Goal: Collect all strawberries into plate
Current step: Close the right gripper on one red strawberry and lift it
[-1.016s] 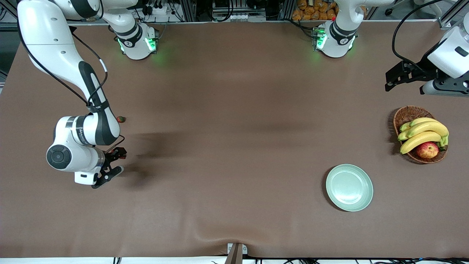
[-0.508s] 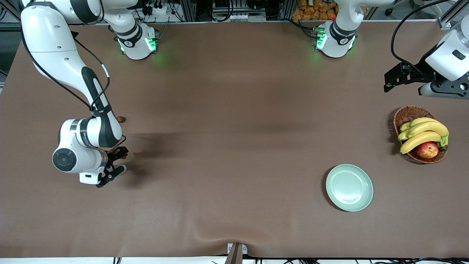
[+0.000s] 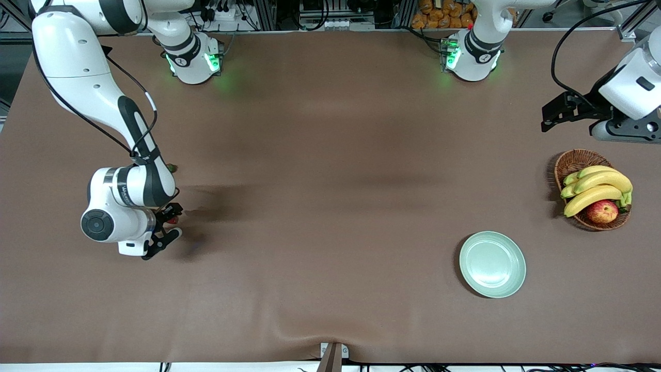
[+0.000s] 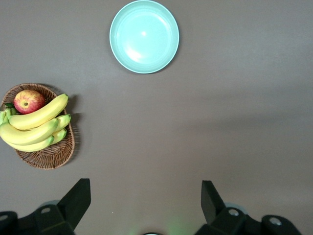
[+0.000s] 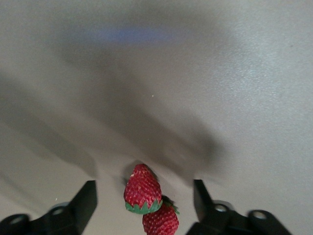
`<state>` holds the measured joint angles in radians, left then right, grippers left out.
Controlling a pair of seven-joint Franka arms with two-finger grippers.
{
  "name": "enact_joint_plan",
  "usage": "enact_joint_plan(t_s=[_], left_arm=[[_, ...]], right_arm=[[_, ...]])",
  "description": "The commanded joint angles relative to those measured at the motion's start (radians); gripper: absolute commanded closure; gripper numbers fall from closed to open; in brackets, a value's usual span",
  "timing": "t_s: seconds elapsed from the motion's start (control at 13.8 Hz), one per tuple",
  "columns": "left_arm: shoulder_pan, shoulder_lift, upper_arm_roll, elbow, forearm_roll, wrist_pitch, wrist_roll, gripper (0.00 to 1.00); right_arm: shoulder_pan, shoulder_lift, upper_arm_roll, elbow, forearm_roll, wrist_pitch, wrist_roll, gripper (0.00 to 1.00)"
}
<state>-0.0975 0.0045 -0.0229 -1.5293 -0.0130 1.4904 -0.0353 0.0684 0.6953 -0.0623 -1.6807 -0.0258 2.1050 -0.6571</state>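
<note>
Two red strawberries with green caps lie touching each other, one (image 5: 143, 190) and the other (image 5: 160, 221), between the fingers of my right gripper (image 5: 144, 200). Its jaws stand open on either side with a gap to the berries. In the front view that gripper (image 3: 173, 223) is low over the table at the right arm's end. A third strawberry (image 3: 171, 167) peeks out beside the right forearm, farther from the front camera. The mint-green plate (image 3: 492, 264) (image 4: 144, 36) holds nothing. My left gripper (image 4: 145, 196) hangs open and waits above the table near the basket (image 3: 570, 163).
A wicker basket (image 4: 46, 154) with bananas (image 3: 594, 188) and a red-yellow apple (image 3: 602, 211) stands at the left arm's end, farther from the front camera than the plate. A brown cloth (image 3: 330, 206) covers the table.
My right gripper has come down around the two strawberries and its jaws have narrowed a little. The right forearm now covers more of the third strawberry. The left arm has barely shifted.
</note>
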Motion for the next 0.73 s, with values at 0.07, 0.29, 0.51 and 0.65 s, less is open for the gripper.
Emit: enact_joint_plan(t_s=[0.07, 0.29, 0.51, 0.65], left_arm=[[0.01, 0.006, -0.002, -0.005, -0.004, -0.012, 0.02, 0.0], [0.01, 0.006, -0.002, -0.005, -0.004, -0.012, 0.02, 0.0], [0.009, 0.006, -0.003, -0.002, -0.004, -0.012, 0.02, 0.0], [0.009, 0.005, -0.003, 0.0, -0.004, -0.012, 0.02, 0.0]], right_arm=[[-0.01, -0.006, 0.006, -0.016, 0.004, 0.01, -0.036, 0.35], [-0.01, -0.006, 0.007, -0.016, 0.004, 0.009, -0.035, 0.53], [-0.01, -0.005, 0.006, -0.016, 0.004, 0.009, -0.035, 0.74], [-0.01, -0.006, 0.007, -0.013, 0.004, 0.01, -0.035, 0.92]])
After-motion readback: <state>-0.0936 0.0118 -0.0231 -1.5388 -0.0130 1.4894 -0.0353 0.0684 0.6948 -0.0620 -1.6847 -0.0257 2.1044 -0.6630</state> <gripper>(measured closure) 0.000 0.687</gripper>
